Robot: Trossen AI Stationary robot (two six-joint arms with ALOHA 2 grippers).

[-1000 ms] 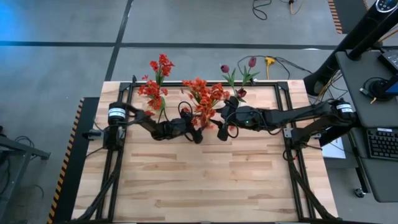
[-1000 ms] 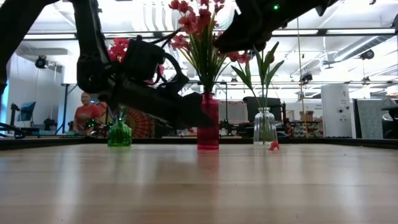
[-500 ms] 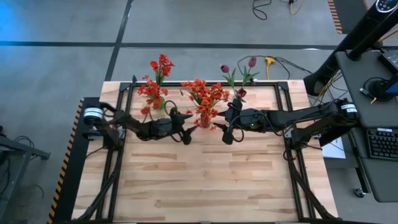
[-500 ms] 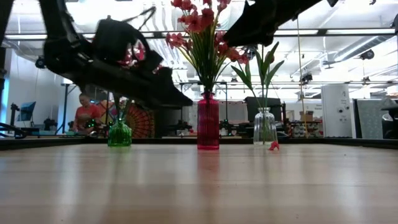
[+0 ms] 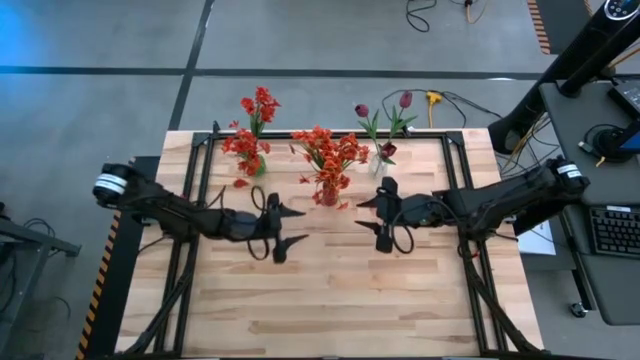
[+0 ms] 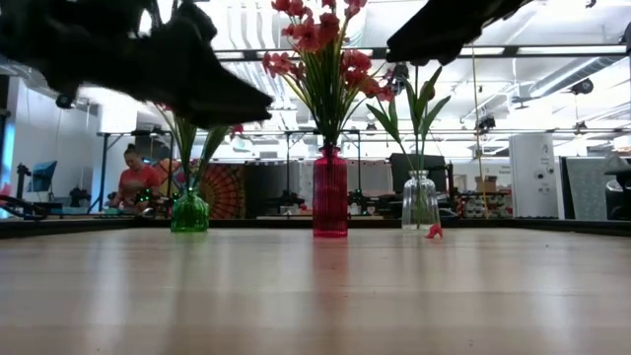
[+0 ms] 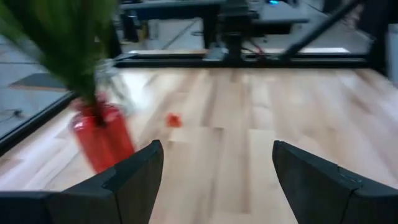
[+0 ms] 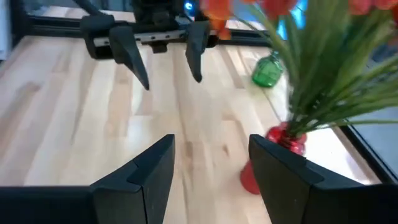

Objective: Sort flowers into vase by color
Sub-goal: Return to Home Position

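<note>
High view: upper left of centre, the red flowers point(image 5: 250, 130) stand in the green vase point(image 5: 258, 166). Below and right of it, the left gripper point(image 5: 299, 226) hangs over the bare table point(image 5: 330, 300), fingers spread wide, nothing between them. Top centre, the orange flowers point(image 5: 330, 150) fill the red vase point(image 5: 328, 193). Right of that, the right gripper point(image 5: 361, 213) faces its partner, also spread and empty, near the red vase but clear of it. Just up and right, the maroon flowers point(image 5: 405, 99) sit in the clear vase point(image 5: 380, 160); the low view shows a red scrap point(image 6: 434, 231) on the boards beside it. Every stem looks housed, so the sorting reads as finished and only parking the arms is left. That is best done by drawing each arm straight back along its own side, well wide of leaning stalks, with no swing across the vase row.
</note>
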